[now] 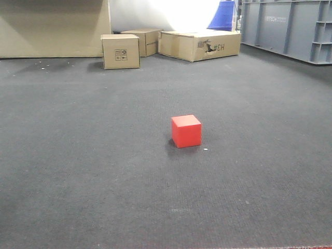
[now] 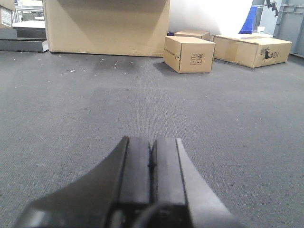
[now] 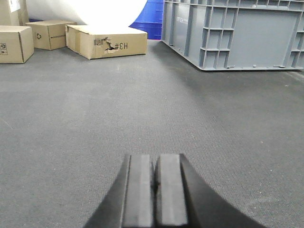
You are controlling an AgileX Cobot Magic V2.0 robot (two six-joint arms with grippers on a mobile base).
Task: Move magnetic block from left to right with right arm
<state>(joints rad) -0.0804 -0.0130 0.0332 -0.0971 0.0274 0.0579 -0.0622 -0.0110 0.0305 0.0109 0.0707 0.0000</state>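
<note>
The magnetic block (image 1: 186,130) is a small red cube resting on the dark grey carpet near the middle of the front view. Neither wrist view shows it. My left gripper (image 2: 151,142) is held well above the carpet with its two pads pressed together and nothing between them. My right gripper (image 3: 155,159) is likewise shut and empty, pointing across bare carpet. No arm appears in the front view.
Tan cardboard boxes (image 1: 120,51) and a long flat one (image 1: 199,44) lie at the back. A large tan panel (image 1: 54,28) stands back left. A big grey plastic crate (image 1: 288,28) fills the back right, and shows as the grey crate (image 3: 237,33) ahead of the right wrist.
</note>
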